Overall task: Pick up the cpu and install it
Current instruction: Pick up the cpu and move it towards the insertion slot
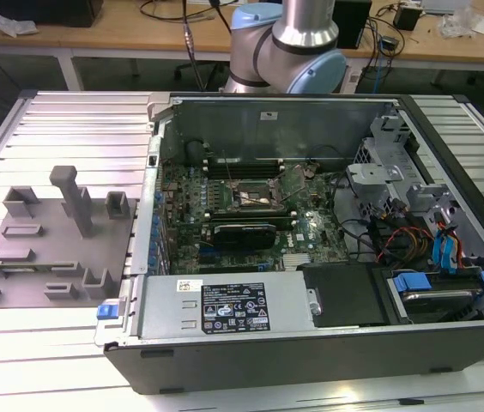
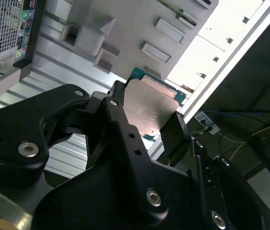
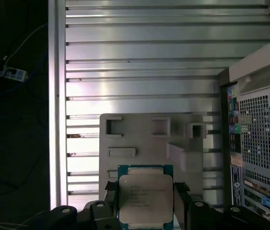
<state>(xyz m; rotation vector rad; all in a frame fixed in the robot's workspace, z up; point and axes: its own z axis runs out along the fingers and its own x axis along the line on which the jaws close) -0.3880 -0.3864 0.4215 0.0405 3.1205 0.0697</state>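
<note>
Item: cpu (image 3: 145, 199), silver top, green rim. Location: sitting flat between the fingers (image 3: 182, 203) of the gripper (image 3: 145, 207), which are clamping its two opposite edges. It is hanging clear above the grey holder plate (image 3: 140, 127) on the slatted counter (image 3: 140, 57). The open computer case (image 1: 311, 318) is lying beside the plate, on the exterior view's right, with its socket (image 1: 255, 193) facing up.

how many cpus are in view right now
1. The cpu is held by the gripper, seen in both wrist views, with the grey holder plate behind it. Another could sit hidden in the motherboard socket.
</note>
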